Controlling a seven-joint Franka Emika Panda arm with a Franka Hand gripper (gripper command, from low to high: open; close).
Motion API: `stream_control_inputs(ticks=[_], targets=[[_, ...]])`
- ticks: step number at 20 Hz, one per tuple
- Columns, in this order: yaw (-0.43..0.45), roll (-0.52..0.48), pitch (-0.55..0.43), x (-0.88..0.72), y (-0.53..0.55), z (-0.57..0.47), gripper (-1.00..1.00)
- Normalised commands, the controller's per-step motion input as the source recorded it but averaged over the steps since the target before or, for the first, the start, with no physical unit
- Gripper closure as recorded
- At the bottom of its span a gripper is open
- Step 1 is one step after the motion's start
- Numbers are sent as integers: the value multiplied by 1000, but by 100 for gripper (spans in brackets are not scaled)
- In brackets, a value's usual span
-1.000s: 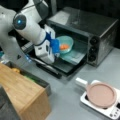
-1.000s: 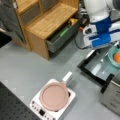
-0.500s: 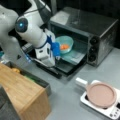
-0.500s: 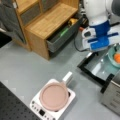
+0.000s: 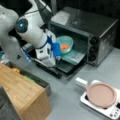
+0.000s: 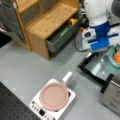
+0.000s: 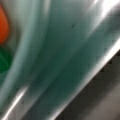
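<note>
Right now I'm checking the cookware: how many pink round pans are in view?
1. The pink round pan sits on the white scale-like base on the grey table, at the bottom of both front views. Others may be hidden in the drawer.

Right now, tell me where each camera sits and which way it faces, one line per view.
Front view: raised, facing the open toaster oven, looking down at the teal bowl on its tray; arm and gripper at a front view's left.
Front view: high, looking steeply down over the wooden cabinet and the pan on the white cooker; gripper at a front view's right.
Wrist view: pressed close to the bowl's teal wall; no robot parts show.
Both front views share bowl, oven door, pan and gripper.
</note>
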Motion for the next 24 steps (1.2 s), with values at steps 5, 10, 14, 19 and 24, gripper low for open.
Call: stream_control_inputs(ticks=[5, 10, 14, 19, 24], targets=[[-80, 44, -96, -92, 145, -26, -100], [-87, 20, -77, -87, 181, 21, 100], [-99, -10, -45, -83, 207, 59, 100], [-122, -39, -31, -76, 252, 69, 100], [-117, -64, -29, -57, 243, 69, 100]])
